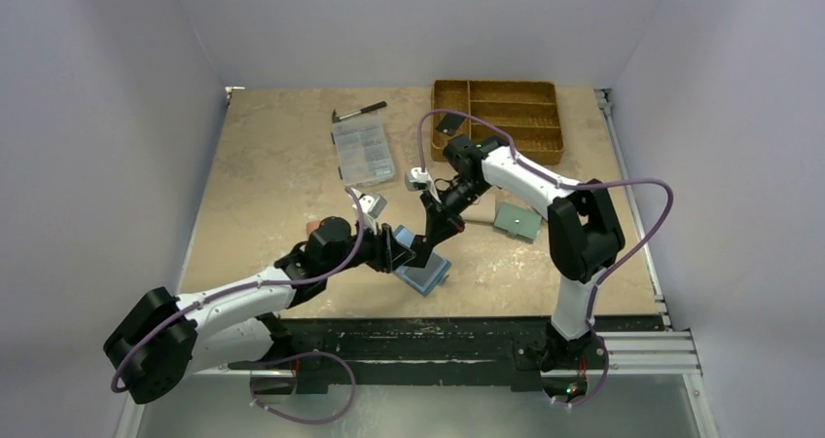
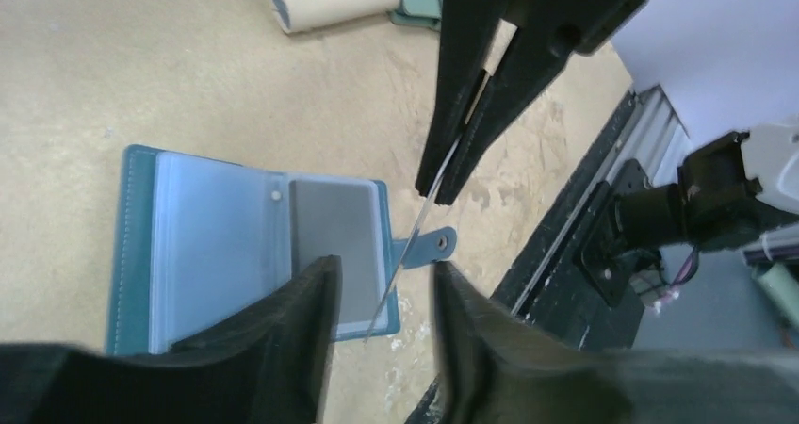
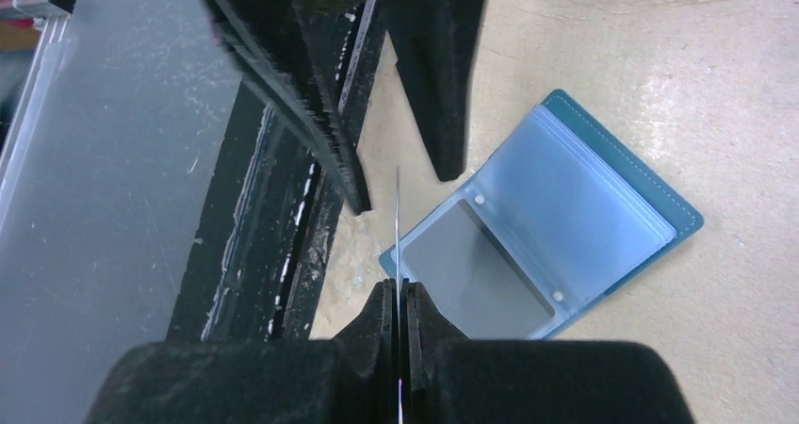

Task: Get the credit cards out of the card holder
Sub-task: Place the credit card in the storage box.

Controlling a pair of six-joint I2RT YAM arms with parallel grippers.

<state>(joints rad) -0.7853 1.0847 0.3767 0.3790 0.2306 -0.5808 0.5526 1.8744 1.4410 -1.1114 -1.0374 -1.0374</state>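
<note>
A: How was the left end effector (image 2: 382, 287)?
B: It was part open and gripped nothing (a card's edge ran between its fingers).
A: And the right end effector (image 3: 398, 287)?
B: It was pinched shut on a thin credit card (image 3: 397, 221), edge-on above the card holder (image 3: 603, 198). The holder lay open on the tabletop (image 3: 660, 57), with a grey card (image 3: 476, 269) in one sleeve.

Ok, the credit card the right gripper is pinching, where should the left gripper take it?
By its free end, opposite the right gripper. The credit card stands edge-on between the open fingers of the left gripper, so they likely need only close on its flat faces.
</note>
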